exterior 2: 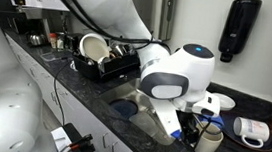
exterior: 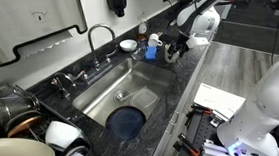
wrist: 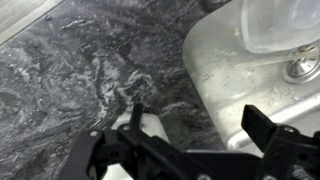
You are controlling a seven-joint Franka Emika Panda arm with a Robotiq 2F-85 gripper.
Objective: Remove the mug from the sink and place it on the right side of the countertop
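The cream-beige mug (exterior 2: pixel 208 143) stands upright on the dark speckled countertop (wrist: pixel 90 70), just outside the steel sink (exterior: pixel 130 89). In the wrist view the mug (wrist: pixel 150 128) sits at my left finger, which overlaps its rim. My gripper (wrist: pixel 195 108) is open wide, with countertop, the sink's edge and part of the mug's rim between the fingers. In both exterior views the gripper (exterior: pixel 174 47) (exterior 2: pixel 198 118) hangs low over the counter beside the sink. In the view with the faucet, the mug is partly hidden by the gripper.
A blue object (exterior: pixel 151 53) and a shallow white bowl (exterior: pixel 127 45) stand behind the sink near the faucet (exterior: pixel 98 36). A round blue thing (exterior: pixel 128 121) lies in the basin. A dish rack (exterior 2: pixel 103 53) holds dishes. A clear container (wrist: pixel 280 22) sits in the sink.
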